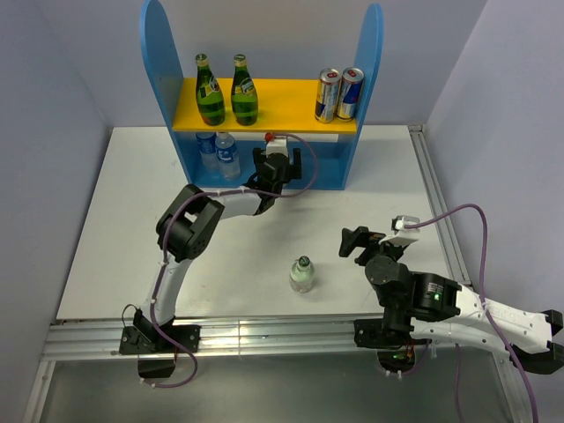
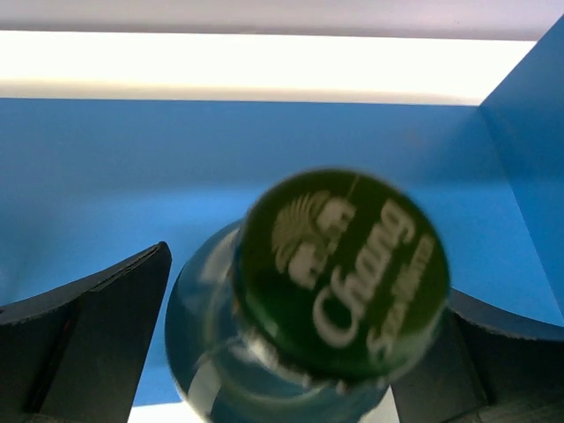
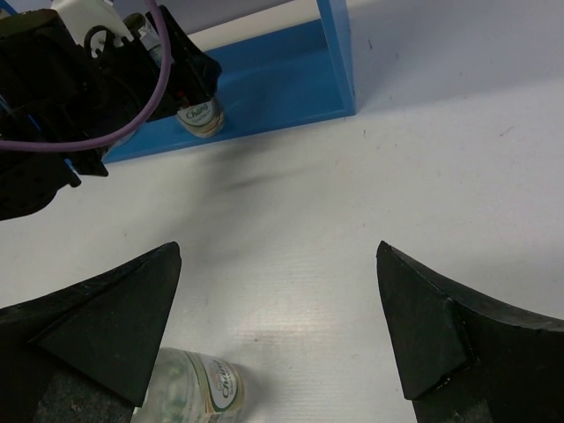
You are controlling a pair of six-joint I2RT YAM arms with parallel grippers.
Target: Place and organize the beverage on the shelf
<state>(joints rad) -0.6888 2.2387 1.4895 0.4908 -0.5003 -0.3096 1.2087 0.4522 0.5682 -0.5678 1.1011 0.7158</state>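
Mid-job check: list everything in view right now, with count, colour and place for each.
shelf: one, blue panels and yellow upper board, far edge of the table
green bottles: two, green, left half of the upper board
cans: two, silver-blue with red, right end of the upper board
water bottles: two, clear with blue labels, lower tier, left
green-capped bottle: one, clear body, dark green cap, lower tier
loose bottle: one, clear, green cap, upright on the table, mid-front
table: one, white
left gripper: one, black, jaws either side of the green-capped bottle, contact unclear
right gripper: one, black, open, empty, right of the loose bottle
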